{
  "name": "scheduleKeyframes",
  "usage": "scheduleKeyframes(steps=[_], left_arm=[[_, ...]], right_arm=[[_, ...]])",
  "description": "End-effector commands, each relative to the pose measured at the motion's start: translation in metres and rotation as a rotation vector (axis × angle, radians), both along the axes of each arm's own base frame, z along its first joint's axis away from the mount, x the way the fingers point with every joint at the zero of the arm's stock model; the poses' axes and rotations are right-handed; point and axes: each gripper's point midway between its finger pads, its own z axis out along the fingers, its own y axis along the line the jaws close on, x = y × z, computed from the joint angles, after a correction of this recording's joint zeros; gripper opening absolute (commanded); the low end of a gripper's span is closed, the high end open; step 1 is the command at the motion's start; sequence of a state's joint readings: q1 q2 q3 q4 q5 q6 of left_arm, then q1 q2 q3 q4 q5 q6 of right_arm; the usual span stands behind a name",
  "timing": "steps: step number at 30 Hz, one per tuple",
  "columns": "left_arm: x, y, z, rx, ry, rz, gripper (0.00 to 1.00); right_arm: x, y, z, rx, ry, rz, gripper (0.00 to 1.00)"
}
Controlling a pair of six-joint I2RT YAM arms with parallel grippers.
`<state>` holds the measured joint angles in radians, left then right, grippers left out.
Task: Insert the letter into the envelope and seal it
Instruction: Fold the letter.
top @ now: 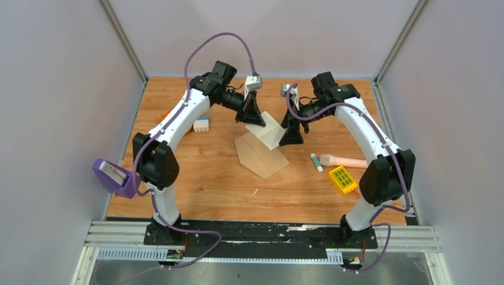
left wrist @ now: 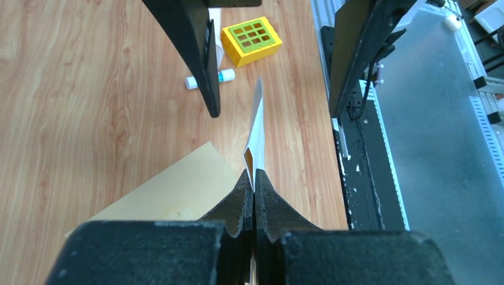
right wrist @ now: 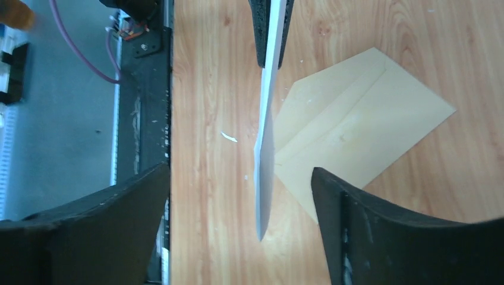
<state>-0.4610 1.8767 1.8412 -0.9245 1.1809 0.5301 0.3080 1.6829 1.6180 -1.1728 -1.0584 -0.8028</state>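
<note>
Clamping the letter (left wrist: 257, 124) by one end in the left pincer (left wrist: 254, 189), clenched flat on the paper. Holding it lifted off the surface (top: 202, 184) and turned edge-up, above the middle and a little toward the far edge, probably for aiming a thin leading edge at a pocket rather than a broad face.

Standing released around the sheet's free end with the right pincer (right wrist: 241, 175): jaws wide, one on each side of the paper, with no contact visible on either face. Judged a one-sided hold, with all the weight on the left grip and nothing taken on the right.

Below and just beside the raised sheet, lying flat near the middle of the surface: the envelope (right wrist: 356, 130), flap unfolded, its point turned roughly toward the near edge. Likely left open and flat to keep the mouth reachable.

Not yet inside, not yet sealed. Calls next for closing the right pincer on the sheet and letting go with the left, to regrip it. Risk: bowing, given a slight kink already showing along the paper in the right wrist view.

Well apart toward the right edge, out of the way: a yellow gridded block (left wrist: 251, 40) and a white tube (left wrist: 209, 78).
</note>
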Motion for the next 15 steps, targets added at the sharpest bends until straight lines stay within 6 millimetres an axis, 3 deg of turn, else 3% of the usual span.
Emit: scheduleKeyframes(steps=[1,10,12,15], left_arm=[[0.006,0.000,0.012,-0.006,-0.053,0.016,0.00],[0.006,-0.004,0.009,0.014,-0.089,0.043,0.00],[0.004,-0.006,0.009,0.016,-0.092,0.039,0.00],[0.002,-0.007,0.010,0.012,-0.088,0.034,0.00]], right_arm=[[0.020,-0.003,0.033,0.089,-0.047,-0.049,0.99],[0.045,0.010,0.061,0.167,-0.099,-0.088,0.99],[0.048,0.017,0.063,0.168,-0.114,-0.087,0.92],[0.051,0.029,0.060,0.151,-0.111,-0.077,0.73]])
